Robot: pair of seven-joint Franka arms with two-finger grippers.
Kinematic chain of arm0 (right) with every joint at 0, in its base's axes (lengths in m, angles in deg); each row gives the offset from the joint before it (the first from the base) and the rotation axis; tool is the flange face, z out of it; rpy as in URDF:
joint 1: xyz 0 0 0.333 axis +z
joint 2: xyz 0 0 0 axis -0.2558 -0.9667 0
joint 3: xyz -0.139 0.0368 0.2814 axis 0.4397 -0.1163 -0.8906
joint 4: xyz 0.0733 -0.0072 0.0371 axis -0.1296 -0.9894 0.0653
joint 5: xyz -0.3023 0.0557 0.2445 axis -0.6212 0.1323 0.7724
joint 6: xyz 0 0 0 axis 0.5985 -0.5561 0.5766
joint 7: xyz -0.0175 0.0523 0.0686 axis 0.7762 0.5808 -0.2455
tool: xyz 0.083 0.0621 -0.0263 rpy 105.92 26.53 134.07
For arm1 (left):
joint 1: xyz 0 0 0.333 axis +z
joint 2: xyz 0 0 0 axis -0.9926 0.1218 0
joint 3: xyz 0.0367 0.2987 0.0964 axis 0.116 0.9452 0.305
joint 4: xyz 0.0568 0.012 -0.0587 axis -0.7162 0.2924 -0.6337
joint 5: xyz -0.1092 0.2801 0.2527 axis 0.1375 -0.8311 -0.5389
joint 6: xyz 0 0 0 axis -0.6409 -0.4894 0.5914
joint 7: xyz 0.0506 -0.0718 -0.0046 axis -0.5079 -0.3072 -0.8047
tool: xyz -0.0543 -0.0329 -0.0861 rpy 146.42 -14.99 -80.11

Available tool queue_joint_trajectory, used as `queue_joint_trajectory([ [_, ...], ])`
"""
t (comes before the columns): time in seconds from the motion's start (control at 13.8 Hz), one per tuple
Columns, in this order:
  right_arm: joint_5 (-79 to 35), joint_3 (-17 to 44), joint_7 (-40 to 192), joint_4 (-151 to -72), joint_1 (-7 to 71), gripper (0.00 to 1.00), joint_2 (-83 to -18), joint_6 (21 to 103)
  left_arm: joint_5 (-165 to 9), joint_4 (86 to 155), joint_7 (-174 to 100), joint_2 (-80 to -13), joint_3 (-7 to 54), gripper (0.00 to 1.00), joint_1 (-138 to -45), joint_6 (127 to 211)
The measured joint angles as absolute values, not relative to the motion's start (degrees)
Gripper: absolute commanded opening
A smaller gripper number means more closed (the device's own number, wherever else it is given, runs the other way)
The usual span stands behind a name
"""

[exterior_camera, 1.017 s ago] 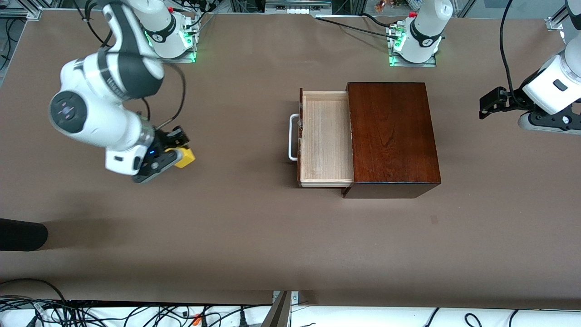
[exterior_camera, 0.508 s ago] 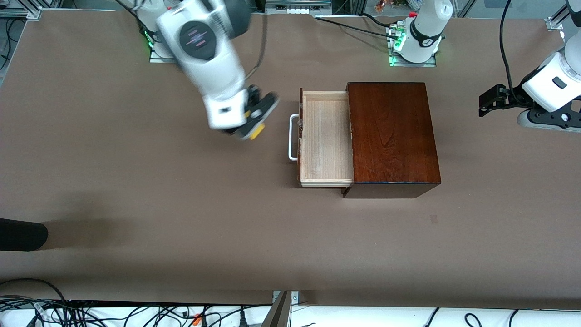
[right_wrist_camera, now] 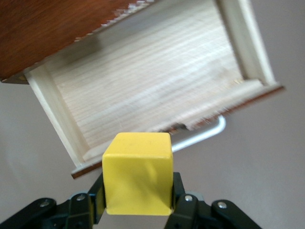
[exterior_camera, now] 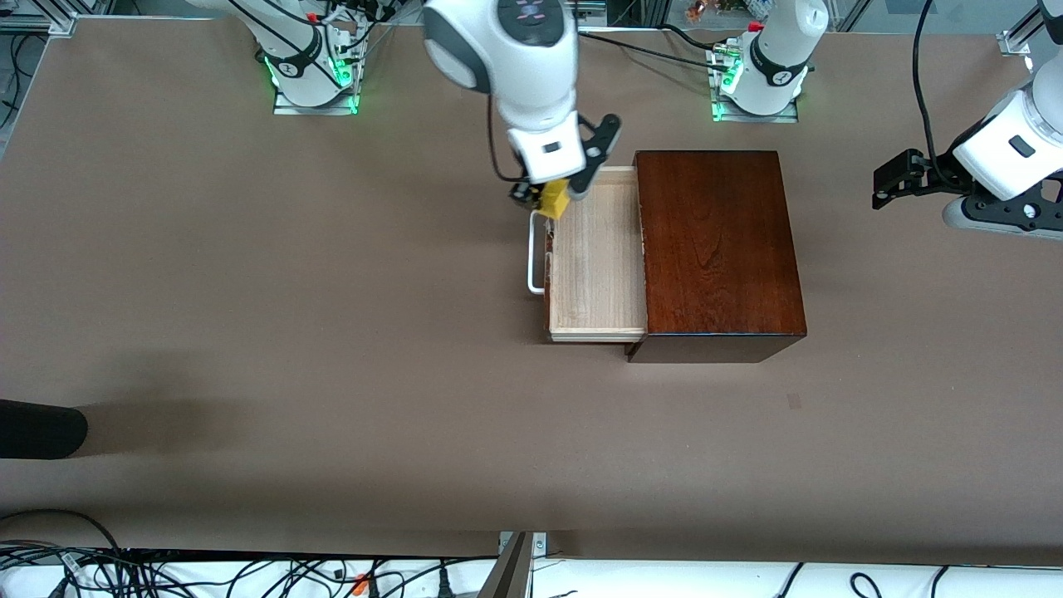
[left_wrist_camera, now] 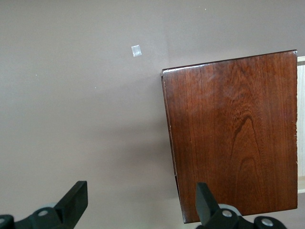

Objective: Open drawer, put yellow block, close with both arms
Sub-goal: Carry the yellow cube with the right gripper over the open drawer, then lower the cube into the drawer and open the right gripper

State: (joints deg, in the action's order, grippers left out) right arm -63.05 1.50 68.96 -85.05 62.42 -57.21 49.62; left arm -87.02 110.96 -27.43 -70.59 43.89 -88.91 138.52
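The drawer [exterior_camera: 598, 274] stands pulled out of the dark wooden box [exterior_camera: 718, 249], its pale tray bare and its white handle [exterior_camera: 535, 253] facing the right arm's end of the table. My right gripper [exterior_camera: 555, 198] is shut on the yellow block [exterior_camera: 553, 200], up in the air over the drawer's front corner by the handle. The right wrist view shows the block [right_wrist_camera: 138, 171] clamped between the fingers, with the open drawer [right_wrist_camera: 143, 90] and the handle [right_wrist_camera: 202, 135] below. My left gripper [exterior_camera: 890, 189] waits open above the table, off the box toward the left arm's end; its wrist view shows the box [left_wrist_camera: 233, 138].
A small pale mark [exterior_camera: 795, 402] lies on the brown table nearer the front camera than the box. A black object [exterior_camera: 37, 428] juts in at the right arm's end. Cables run along the near edge.
The right arm has swung from the right arm's end of the table to over the drawer's front, carrying the yellow block. The left arm has barely moved.
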Motion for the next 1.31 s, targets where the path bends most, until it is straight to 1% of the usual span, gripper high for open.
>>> queue_joint_trajectory([
  [0.15, -66.0, 1.6, 69.3, -83.3, 66.6, 0.35, -60.0, 49.8, -87.0, 111.0, -27.4, -70.6, 43.9, 1.0, -88.9, 138.5],
  [0.29, -69.0, 1.7, 69.4, -81.9, 69.1, 0.35, -63.0, 51.7, -87.0, 111.0, -27.3, -70.6, 43.9, 1.0, -88.9, 138.5],
  [0.58, -70.6, 2.5, 67.1, -81.0, 69.6, 0.35, -67.9, 57.5, -87.0, 111.0, -27.3, -70.6, 43.9, 1.0, -88.9, 138.4],
  [1.31, -70.6, 3.0, 57.0, -80.9, 66.9, 0.36, -69.0, 57.6, -86.4, 111.0, -27.2, -70.6, 43.9, 1.0, -88.9, 138.4],
])
